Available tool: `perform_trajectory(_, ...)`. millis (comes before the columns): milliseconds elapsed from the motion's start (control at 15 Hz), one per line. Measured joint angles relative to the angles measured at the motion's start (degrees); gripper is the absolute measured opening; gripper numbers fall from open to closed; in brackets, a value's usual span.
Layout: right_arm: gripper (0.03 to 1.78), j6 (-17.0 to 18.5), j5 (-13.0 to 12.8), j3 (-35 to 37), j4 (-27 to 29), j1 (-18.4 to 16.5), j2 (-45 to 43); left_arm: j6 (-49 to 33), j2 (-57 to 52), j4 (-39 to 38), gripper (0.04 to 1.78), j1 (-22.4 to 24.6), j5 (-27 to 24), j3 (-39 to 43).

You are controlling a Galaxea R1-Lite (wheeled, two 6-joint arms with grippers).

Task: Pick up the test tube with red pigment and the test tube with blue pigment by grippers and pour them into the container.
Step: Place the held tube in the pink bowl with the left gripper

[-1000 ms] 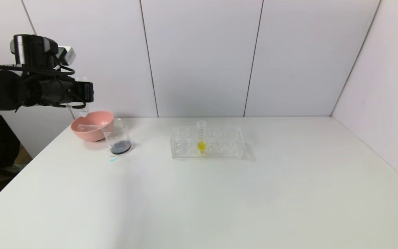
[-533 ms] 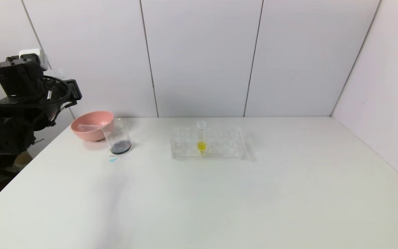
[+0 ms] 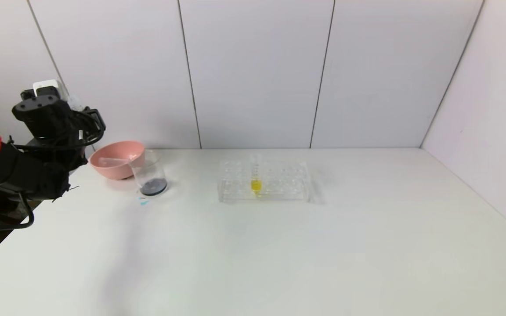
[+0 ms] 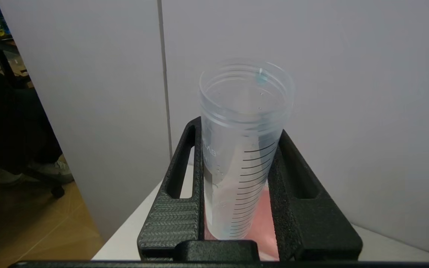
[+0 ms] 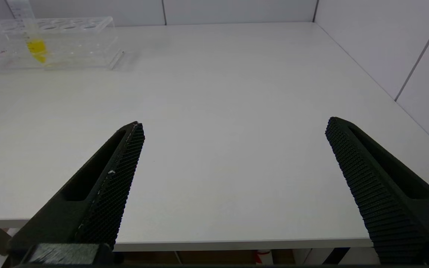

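Tube [image 4: 242, 149] with printed scale lines, clear and empty, is held in the left tool [image 4: 237, 156]; the two black fingers [image 4: 177, 193] press on its sides and its open mouth points up. A small blue drop sits inside near the rim, so this seems to be the test tube with blue pigment, now without liquid. In the head view the left tool [image 3: 75, 116] is at the far left edge of the counter [image 3: 279, 245], raised, just beside the pink bowl [image 3: 117, 159]. Inside this bowl lies another clear tube [image 3: 113, 162], also empty; I cannot tell if it is the red one.

The glass beaker [image 3: 149, 173] stands on the counter touching the bowl on its right side, and it has dark liquid at the bottom. A small blue spot [image 3: 143, 202] is on the counter just in front of the beaker.

The clear rack [image 3: 264, 181] stands near the middle of the counter, well apart from the beaker. One tube with yellow liquid [image 3: 256, 175] stands upright in it.

The right tool [image 5: 233, 156] is open, its fingers wide apart and holding nothing, raised at the near edge of the counter, far from the rack.
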Motion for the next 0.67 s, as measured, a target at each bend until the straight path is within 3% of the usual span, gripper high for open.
perform_trajectory(267, 1.77, 0.0, 0.0, 0.0, 0.0, 0.0, 0.0, 0.0, 8.8, 2.4, 0.51, 1.0, 1.5, -11.0)
perform_trajectory(667, 1.77, 0.0, 0.0, 0.0, 0.0, 0.0, 0.0, -0.1, 12.2, 2.9, 0.51, 1.2, 1.6, -12.8)
